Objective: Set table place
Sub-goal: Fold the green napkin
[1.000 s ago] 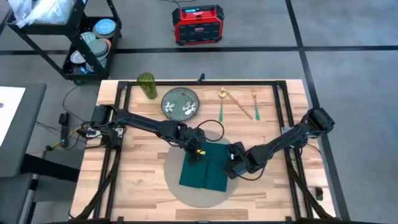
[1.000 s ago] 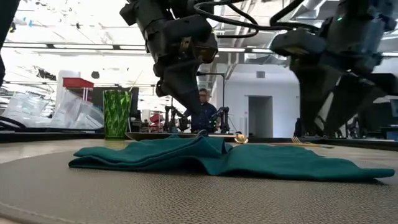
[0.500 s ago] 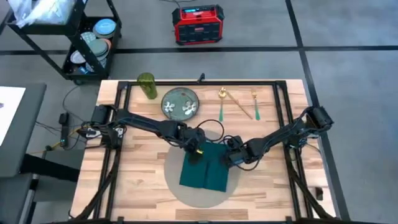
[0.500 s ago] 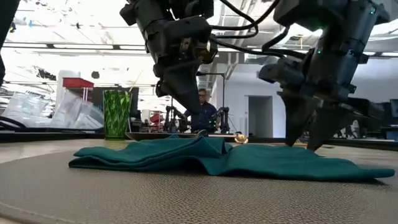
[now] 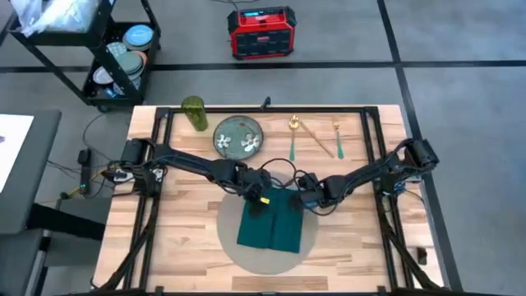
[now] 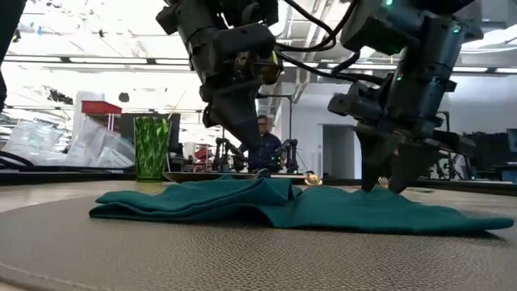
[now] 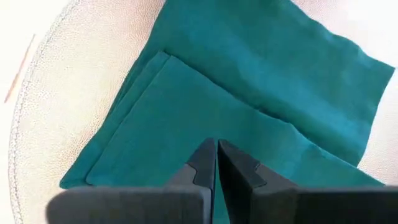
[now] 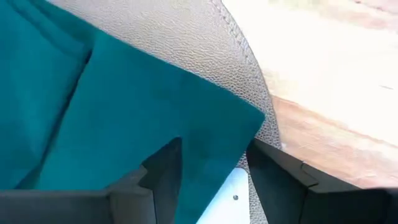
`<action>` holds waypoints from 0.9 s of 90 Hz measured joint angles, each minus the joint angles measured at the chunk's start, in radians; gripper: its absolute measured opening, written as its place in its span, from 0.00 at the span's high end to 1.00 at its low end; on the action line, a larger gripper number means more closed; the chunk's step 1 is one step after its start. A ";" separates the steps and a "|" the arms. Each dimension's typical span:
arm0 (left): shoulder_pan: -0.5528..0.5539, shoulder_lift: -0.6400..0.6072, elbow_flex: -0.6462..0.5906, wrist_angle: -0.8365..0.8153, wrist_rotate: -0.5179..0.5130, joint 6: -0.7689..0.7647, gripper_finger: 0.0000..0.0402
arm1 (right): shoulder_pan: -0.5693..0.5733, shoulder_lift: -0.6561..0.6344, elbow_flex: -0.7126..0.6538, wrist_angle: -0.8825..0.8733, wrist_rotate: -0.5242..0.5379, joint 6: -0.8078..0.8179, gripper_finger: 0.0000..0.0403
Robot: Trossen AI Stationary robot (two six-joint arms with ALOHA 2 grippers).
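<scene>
Napkin (image 5: 271,222) on placemat (image 5: 234,247); right tool (image 8: 211,165) straddles its corner.

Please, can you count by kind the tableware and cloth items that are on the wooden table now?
Round grey-beige placemat: 1
Folded teal cloth napkin: 1
Green ribbed glass tumbler: 1
Round green floral plate: 1
Gold cutlery, teal-handled spoon, fork, third piece: 3
Total: 7

One placemat (image 5: 234,247), one teal napkin (image 5: 271,226), one plate (image 5: 237,136), one green glass (image 5: 194,113), three utensils (image 5: 314,136)
</scene>
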 joint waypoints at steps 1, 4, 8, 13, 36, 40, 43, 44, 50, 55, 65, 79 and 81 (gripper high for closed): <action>0.000 0.000 0.000 0.001 0.000 0.000 1.00 | -0.002 0.000 0.000 0.000 -0.003 -0.001 0.60; 0.000 0.001 0.000 0.004 -0.001 0.003 1.00 | -0.005 0.000 0.000 0.003 -0.007 -0.003 0.61; 0.000 0.001 0.000 0.012 -0.004 0.012 1.00 | -0.008 0.000 0.000 0.008 -0.008 -0.003 0.63; 0.000 0.001 0.000 0.023 -0.008 0.019 1.00 | -0.008 0.000 0.000 0.009 -0.011 -0.003 0.66; 0.000 0.001 0.000 0.029 -0.009 0.020 1.00 | -0.008 0.000 0.000 0.008 -0.032 -0.028 0.79; 0.000 0.001 0.000 0.029 -0.009 0.020 1.00 | -0.008 0.000 0.000 0.008 -0.033 -0.028 0.84; 0.000 0.001 0.000 0.029 -0.011 0.020 1.00 | -0.008 0.000 0.000 0.008 -0.034 -0.029 0.89; 0.000 0.001 0.000 0.029 -0.012 0.020 1.00 | -0.008 0.000 0.000 0.009 -0.035 -0.031 0.90; 0.000 0.001 0.000 0.029 -0.017 0.020 1.00 | -0.008 0.000 0.000 0.019 -0.052 -0.054 0.97; 0.000 0.001 0.000 0.029 -0.018 0.021 1.00 | -0.008 0.000 0.000 0.029 -0.058 -0.061 0.98; 0.000 0.001 0.000 0.028 -0.019 0.020 1.00 | -0.008 0.000 0.000 0.050 -0.074 -0.061 0.99; 0.000 0.001 0.000 -0.003 0.008 0.020 1.00 | -0.008 0.000 0.000 0.139 -0.085 -0.062 1.00; 0.000 0.001 0.000 -0.016 0.009 0.022 1.00 | -0.008 0.000 0.000 0.152 -0.085 -0.062 1.00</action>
